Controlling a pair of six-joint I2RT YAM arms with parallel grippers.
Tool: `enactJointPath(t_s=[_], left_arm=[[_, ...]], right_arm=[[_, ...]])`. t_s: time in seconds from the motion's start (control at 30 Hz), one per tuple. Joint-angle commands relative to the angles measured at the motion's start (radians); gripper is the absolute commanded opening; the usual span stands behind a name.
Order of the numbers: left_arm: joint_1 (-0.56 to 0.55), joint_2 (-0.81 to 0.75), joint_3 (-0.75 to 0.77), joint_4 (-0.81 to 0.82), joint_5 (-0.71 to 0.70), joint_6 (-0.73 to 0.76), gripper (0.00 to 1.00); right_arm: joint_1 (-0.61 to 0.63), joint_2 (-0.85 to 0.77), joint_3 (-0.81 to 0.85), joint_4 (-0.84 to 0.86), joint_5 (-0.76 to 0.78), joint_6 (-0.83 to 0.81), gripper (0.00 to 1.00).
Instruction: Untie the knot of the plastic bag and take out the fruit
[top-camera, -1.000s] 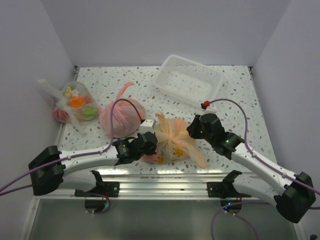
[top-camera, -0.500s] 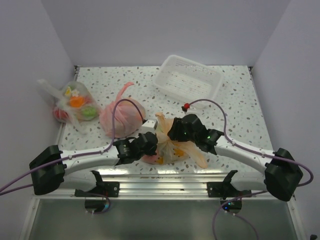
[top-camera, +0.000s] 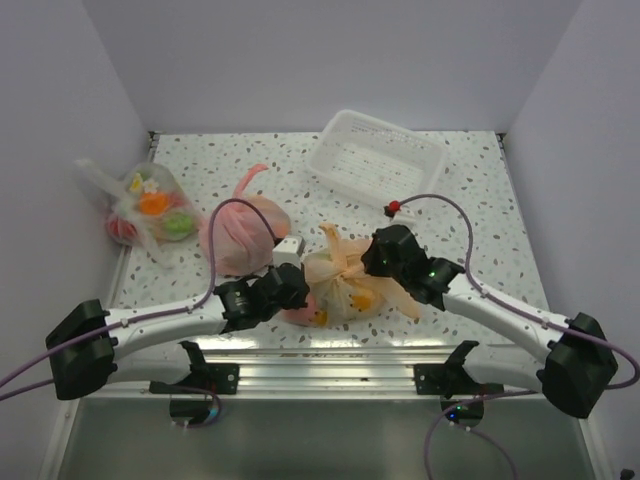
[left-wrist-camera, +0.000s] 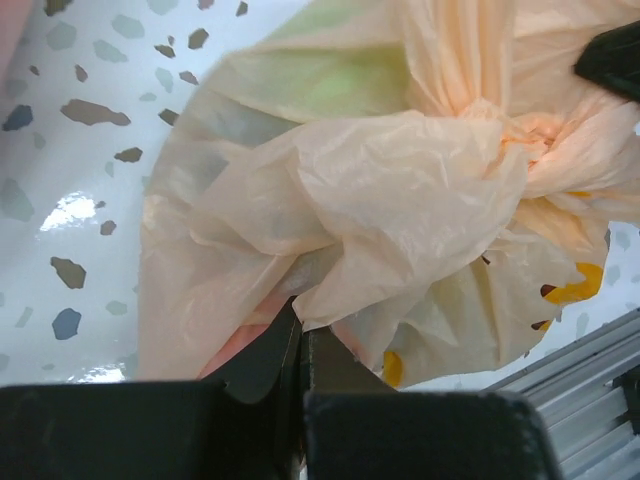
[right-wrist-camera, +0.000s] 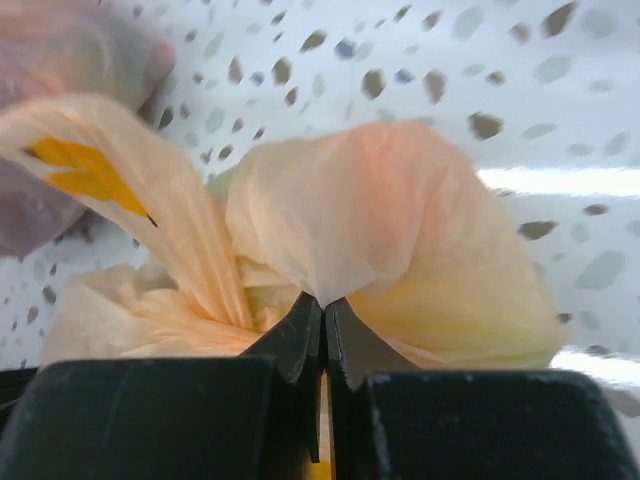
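The pale peach plastic bag (top-camera: 345, 288) with orange motifs lies near the table's front edge, between both arms. Its knot (top-camera: 346, 262) sits on top, with a tail sticking up to the left; the left wrist view shows the knot (left-wrist-camera: 512, 135) at upper right. My left gripper (top-camera: 296, 291) is shut on a fold of film at the bag's left side (left-wrist-camera: 300, 322). My right gripper (top-camera: 373, 259) is shut on a fold of film just right of the knot (right-wrist-camera: 323, 299). The fruit is inside the bag, showing only as a faint green shade (left-wrist-camera: 330, 85) and a pink-red one through the film.
A pink bag (top-camera: 243, 232) lies just behind the left gripper, with a small white block (top-camera: 288, 250) beside it. A clear flower-print bag (top-camera: 150, 212) sits at far left. A white tray (top-camera: 375, 160) stands at the back. A metal rail (top-camera: 330, 350) runs along the near edge.
My right gripper reached in over the bag, opened, then shut on film beside the knot and drew back slightly right. The bag's top is now bunched higher. The left arm shifted slightly left.
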Motion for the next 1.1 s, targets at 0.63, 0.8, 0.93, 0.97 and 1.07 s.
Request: enactJointPath(t_s=[0.63,0.8,0.93,0.97,1.07], left_arm=[[0.34,-0.083,0.165,-0.144,0.074,0.313,0.0],[0.342,-0.103,0.142,-0.121,0.181,0.323,0.0],[0.34,-0.109,0.148,-0.138,0.207,0.327,0.0],[0.34,-0.112,0.15,-0.147,0.209,0.327,0.0],[0.342,-0.112,0.156,-0.167,0.207,0.324,0.0]], right_arm=[[-0.253,-0.172,0.268,-0.388,-0.243,-0.407,0.25],[-0.177,-0.138,0.35,-0.423,-0.328,-0.562,0.64],[-0.022,-0.056,0.423,-0.505,-0.276,-0.717,0.74],[-0.003,-0.033,0.433,-0.516,-0.271,-0.772,0.75],[0.048,0.047,0.473,-0.544,-0.242,-0.841,0.8]])
